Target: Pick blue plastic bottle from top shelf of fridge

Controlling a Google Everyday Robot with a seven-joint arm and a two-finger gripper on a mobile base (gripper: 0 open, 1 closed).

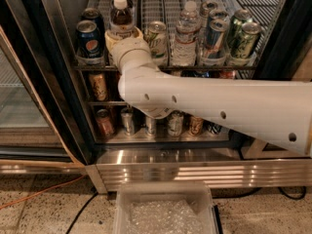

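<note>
The blue plastic bottle (121, 14), holding dark brown tea under a white cap, stands upright in the second lane from the left on the top shelf (165, 68) of the fridge (57, 82). My white arm reaches in from the right. The gripper (122, 35) is right at the bottle's lower body, behind my wrist. The wrist hides the bottle's lower half and the gripper's hold on it.
Blue Pepsi cans (89, 39) stand just left of the bottle, and a green can (157, 38) and a clear water bottle (185, 33) just right. More cans fill the two lower racks (146, 123). The open glass door (24, 111) is at left. A clear bin (165, 209) sits on the floor.
</note>
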